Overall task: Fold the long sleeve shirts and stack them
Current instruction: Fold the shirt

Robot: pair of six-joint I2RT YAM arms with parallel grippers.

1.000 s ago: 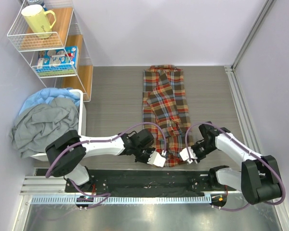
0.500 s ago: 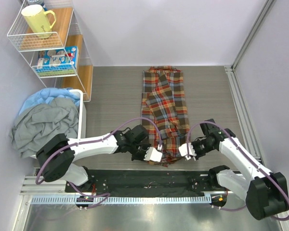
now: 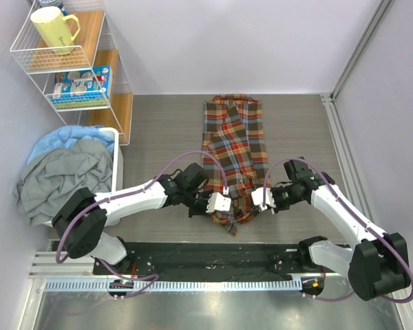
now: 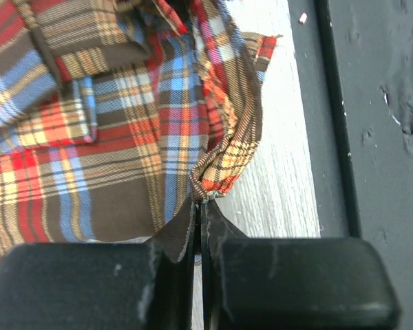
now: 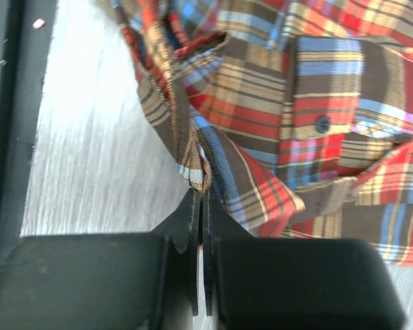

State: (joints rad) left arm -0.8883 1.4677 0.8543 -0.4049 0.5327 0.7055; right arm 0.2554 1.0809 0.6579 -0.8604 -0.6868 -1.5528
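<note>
Hem (image 3: 232, 218): lifting and travelling farther from the black mat (image 3: 193, 258) than a second ago, both arms reaching along with it.
Left gripper (image 3: 218, 203): pinching shut on the hem's left corner.
Right gripper (image 3: 260, 199): clamping the right corner the same way.
Plaid shirt (image 3: 234, 137): lying as a long strip beyond the mat, far end flat.
Fold: probably bringing the bottom half over toward the collar.
Next carry: keeping both corners level, laying the hem at the end farthest from the mat, then releasing.

Overhead view from behind, wrist views close, all sharing shirt (image 3: 235, 137) hem
</note>
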